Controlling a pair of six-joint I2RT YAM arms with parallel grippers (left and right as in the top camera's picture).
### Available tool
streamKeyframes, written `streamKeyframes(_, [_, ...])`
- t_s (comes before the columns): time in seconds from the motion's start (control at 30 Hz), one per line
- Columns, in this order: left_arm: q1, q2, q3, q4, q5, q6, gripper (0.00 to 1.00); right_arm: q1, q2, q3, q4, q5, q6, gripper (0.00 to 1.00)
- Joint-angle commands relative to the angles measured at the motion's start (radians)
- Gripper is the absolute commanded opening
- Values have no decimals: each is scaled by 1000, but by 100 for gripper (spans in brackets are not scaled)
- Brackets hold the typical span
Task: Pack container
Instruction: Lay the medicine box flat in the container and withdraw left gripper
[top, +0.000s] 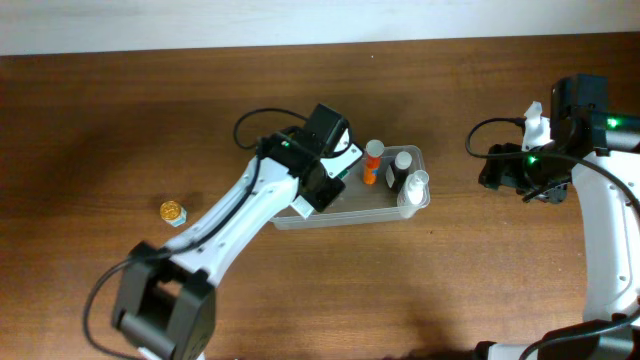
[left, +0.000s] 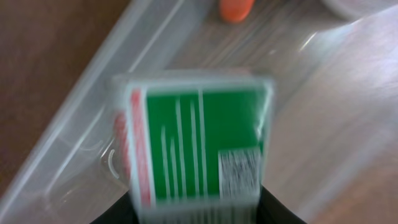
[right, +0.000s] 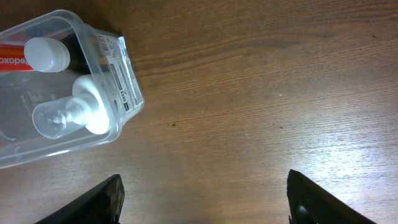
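Observation:
The clear plastic container (top: 345, 213) sits mid-table. Inside stand an orange bottle (top: 372, 162), a dark bottle with a white cap (top: 400, 170) and a clear pump bottle (top: 415, 190). My left gripper (top: 335, 180) is over the container's left part, shut on a green and white box (left: 196, 146); the box is blurred, above the container floor (left: 81, 168). My right gripper (right: 202, 196) is open and empty over bare table, right of the container (right: 124, 93). The white-capped bottle (right: 46, 53) and pump bottle (right: 71, 115) show in the right wrist view.
A small gold-topped item (top: 173, 212) lies on the table left of the container. The right arm's base and cables (top: 530, 165) are at the right edge.

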Motion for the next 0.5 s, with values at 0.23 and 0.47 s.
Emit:
streamKeyframes(0.23, [0,18,29,-50,-76,22,58,-2,0,-5,1,-12,-4,75])
streamKeyframes(0.47, [58,-188,84,-116,-254,-117,71,-2,0,-5,2,-12,-4,75])
